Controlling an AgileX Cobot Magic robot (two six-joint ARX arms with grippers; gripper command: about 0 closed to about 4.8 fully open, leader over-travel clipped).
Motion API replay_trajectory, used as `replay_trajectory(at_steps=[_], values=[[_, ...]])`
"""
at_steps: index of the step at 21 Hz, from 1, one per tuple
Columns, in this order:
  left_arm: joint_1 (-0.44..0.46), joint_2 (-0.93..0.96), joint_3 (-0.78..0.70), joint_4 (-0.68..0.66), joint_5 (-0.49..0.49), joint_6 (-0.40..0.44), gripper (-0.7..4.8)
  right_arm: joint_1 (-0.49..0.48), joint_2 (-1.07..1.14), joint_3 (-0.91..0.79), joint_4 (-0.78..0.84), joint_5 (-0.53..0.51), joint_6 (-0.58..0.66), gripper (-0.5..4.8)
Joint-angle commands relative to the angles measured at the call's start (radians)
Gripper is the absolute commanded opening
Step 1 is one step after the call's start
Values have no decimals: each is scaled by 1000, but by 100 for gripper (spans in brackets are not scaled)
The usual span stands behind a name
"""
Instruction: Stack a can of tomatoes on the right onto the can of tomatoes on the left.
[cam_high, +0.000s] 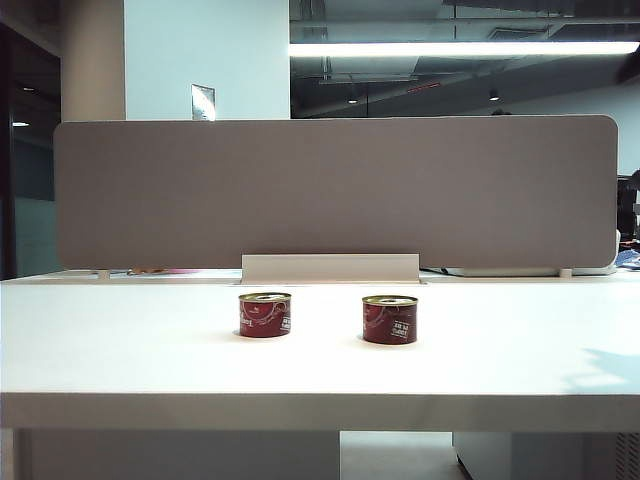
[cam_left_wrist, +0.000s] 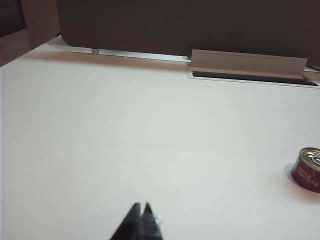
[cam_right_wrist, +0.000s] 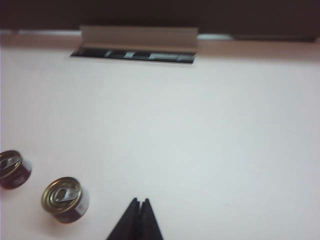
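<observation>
Two short red tomato cans with gold pull-tab lids stand upright on the white table. The left can and the right can are about a can's width apart. Neither gripper shows in the exterior view. My right gripper is shut and empty above the table, with the right can beside it and the left can farther off. My left gripper is shut and empty over bare table, and the left can sits far off at the frame's edge.
A tall grey partition runs along the table's back edge. A low white cable flap stands at its foot behind the cans. The table's front edge faces the camera.
</observation>
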Motion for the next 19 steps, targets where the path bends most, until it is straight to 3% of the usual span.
replay_trajectory(at_steps=[1,5,6,8,11,12,16,19], values=[[1,1,3,4,2,4,-6,78,130,95,-46,-3,-48,0],[1,1,3,4,2,4,-6,132,247,175,-81,0,-62,5],[1,1,3,4,2,4,-6,145,279,198,-87,1,-62,29],[1,1,3,4,2,4,-6,163,330,234,-99,2,-62,90],[1,1,3,3,2,4,-6,188,404,295,-130,3,-62,220],[1,1,3,3,2,4,-6,206,452,336,-143,3,-64,289],[1,1,3,2,1,4,-6,242,563,441,-198,3,-66,355],[1,1,3,2,-2,4,-6,267,641,518,-268,4,-65,436]])
